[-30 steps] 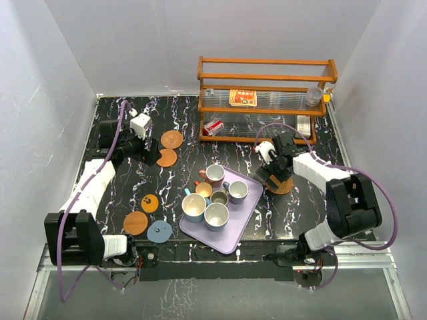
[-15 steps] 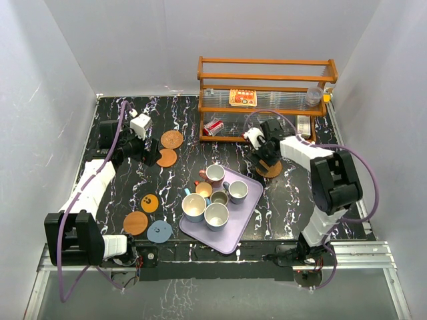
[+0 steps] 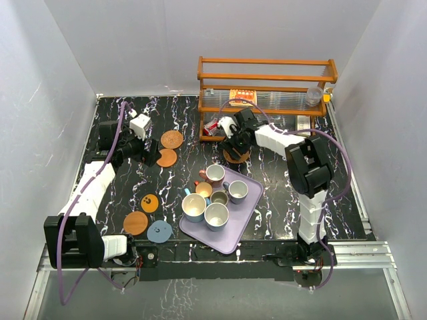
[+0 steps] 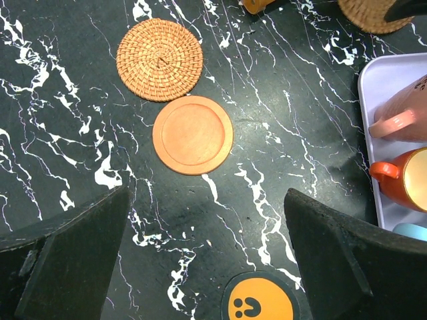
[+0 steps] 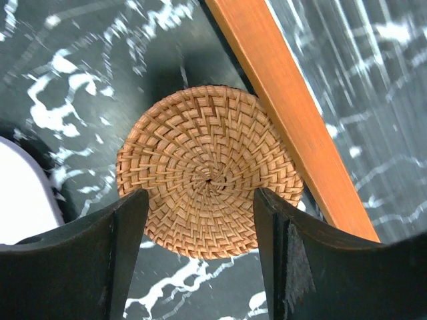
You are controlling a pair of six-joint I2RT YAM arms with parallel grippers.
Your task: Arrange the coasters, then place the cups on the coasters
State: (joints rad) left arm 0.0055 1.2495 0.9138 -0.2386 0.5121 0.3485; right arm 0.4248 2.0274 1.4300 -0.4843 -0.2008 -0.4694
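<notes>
We see a rattan coaster [image 5: 208,180] of coarse, dry weave, with a smooth varnished wooden rail [image 5: 293,120] at its two o'clock. The table [image 4: 267,100] looks like polished black marble, white-veined. The plain orange coaster [image 4: 193,135] is smooth and matt, and the second rattan coaster [image 4: 159,59] at its eleven o'clock is rough. The lilac tray [image 3: 233,235] looks like matt plastic, and the cups [image 3: 216,216] look glazed.

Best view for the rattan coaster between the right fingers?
Right wrist: the rattan coaster sits mid-frame, weave sharp, a finger on each side. Top external shows only a small sliver under the right gripper. Left wrist catches just its edge, top right.
</notes>
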